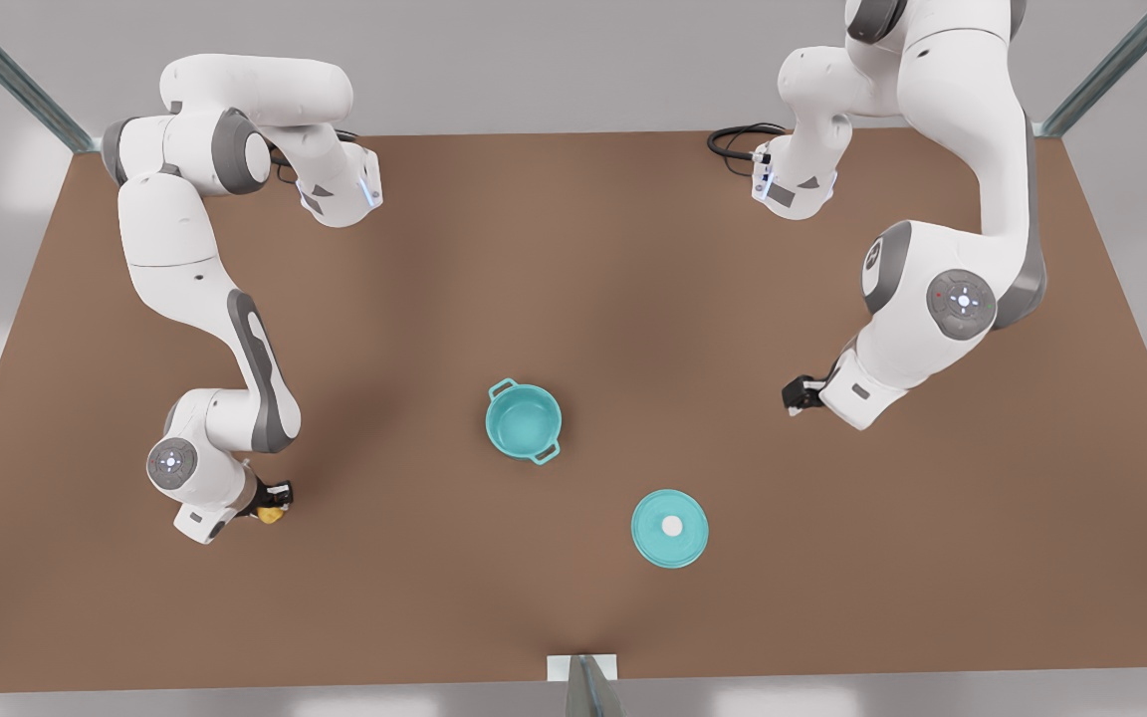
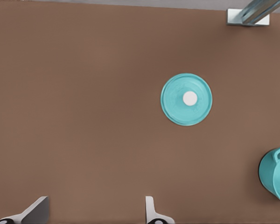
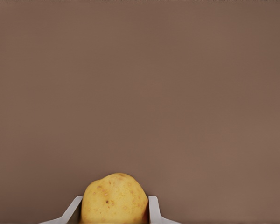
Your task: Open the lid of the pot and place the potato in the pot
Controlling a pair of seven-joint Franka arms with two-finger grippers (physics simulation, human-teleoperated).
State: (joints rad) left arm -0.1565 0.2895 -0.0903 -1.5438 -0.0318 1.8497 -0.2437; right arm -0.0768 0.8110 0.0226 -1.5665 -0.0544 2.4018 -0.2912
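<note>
The teal pot (image 1: 524, 420) stands uncovered near the table's middle, its teal inside showing; its edge appears in the left wrist view (image 2: 275, 175). The pot lid (image 1: 670, 528) lies flat on the table, white knob up, apart from the pot toward the front view's right; the left wrist view has it too (image 2: 186, 99). At the front view's left, my right gripper (image 1: 278, 501) is shut on the yellow potato (image 3: 114, 198), also seen from the front (image 1: 271, 515). My left gripper (image 1: 799, 394) waits open at the front view's right, fingers (image 2: 151, 211) wide apart with nothing between.
A brown table (image 1: 573, 279) carries everything. A black cable (image 1: 738, 139) coils at the back by one arm's base. A metal post and bracket (image 1: 581, 672) sit at the middle of the front edge, and frame posts stand at the back corners.
</note>
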